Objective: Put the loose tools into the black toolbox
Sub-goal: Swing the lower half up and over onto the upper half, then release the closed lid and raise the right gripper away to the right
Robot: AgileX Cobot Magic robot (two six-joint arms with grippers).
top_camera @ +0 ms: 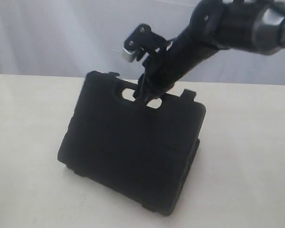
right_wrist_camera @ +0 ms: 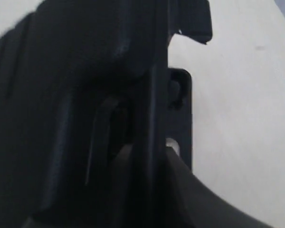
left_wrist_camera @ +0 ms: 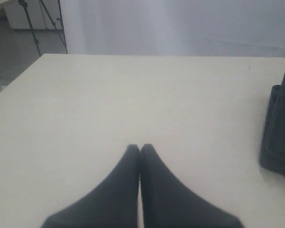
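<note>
The black toolbox (top_camera: 133,152) is partly open on the white table, its base on the tabletop and its slot-handle lid raised. My right gripper (top_camera: 145,95) reaches down from the upper right and is shut on the handle edge. In the right wrist view the toolbox (right_wrist_camera: 76,95) fills most of the frame, with its rim pinched in the right gripper (right_wrist_camera: 152,152). My left gripper (left_wrist_camera: 139,148) hangs shut and empty above bare table, with a corner of the toolbox (left_wrist_camera: 280,137) off to one side. The loose tools are out of view.
The white table (top_camera: 28,142) spreads around the case on every side, with a pale curtain (top_camera: 61,33) behind it. A tripod (left_wrist_camera: 31,19) stands beyond the table's far corner in the left wrist view.
</note>
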